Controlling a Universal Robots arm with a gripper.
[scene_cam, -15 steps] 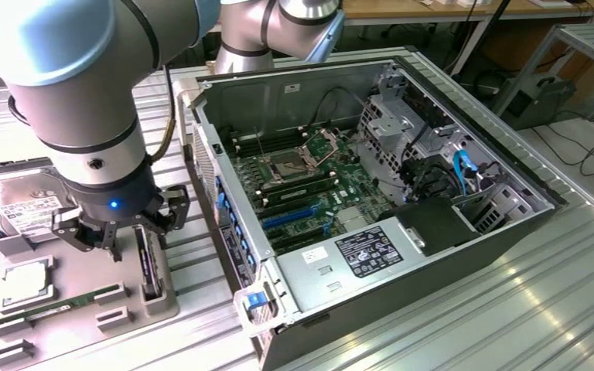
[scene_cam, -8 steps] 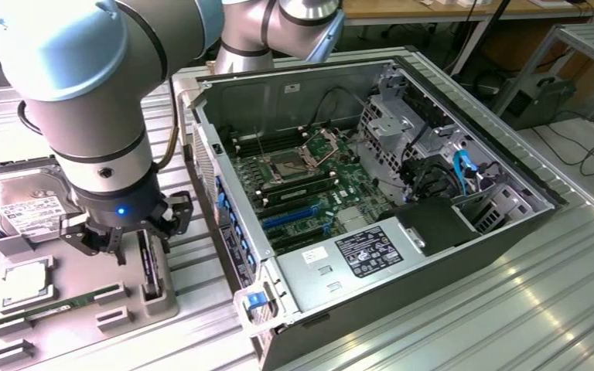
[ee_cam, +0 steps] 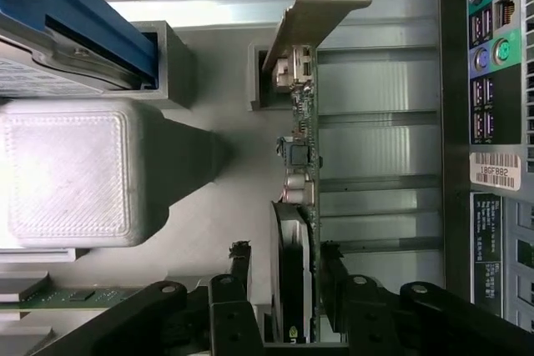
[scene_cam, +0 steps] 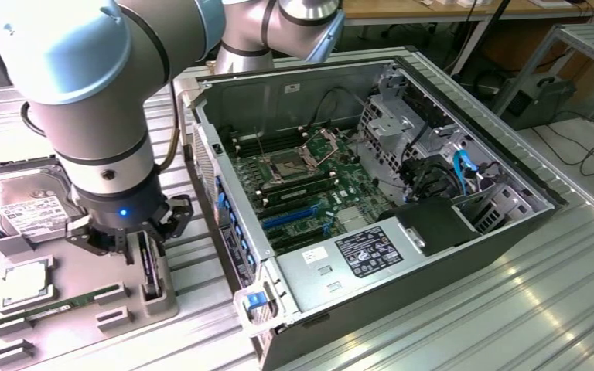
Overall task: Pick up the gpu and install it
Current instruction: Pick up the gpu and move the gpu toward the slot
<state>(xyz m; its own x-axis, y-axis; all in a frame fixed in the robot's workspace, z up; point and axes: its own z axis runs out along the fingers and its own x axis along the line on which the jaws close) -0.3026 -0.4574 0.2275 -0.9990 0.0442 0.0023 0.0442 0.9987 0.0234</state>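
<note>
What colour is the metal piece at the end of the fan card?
Silver; the metal piece shows best in the wrist view.

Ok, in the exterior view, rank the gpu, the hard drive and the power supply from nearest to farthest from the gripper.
1. gpu: standing on edge in the tray, directly under the gripper.
2. hard drive: on the tray, toward the exterior view's left.
3. power supply: inside the open computer case, at the exterior view's right.
</note>
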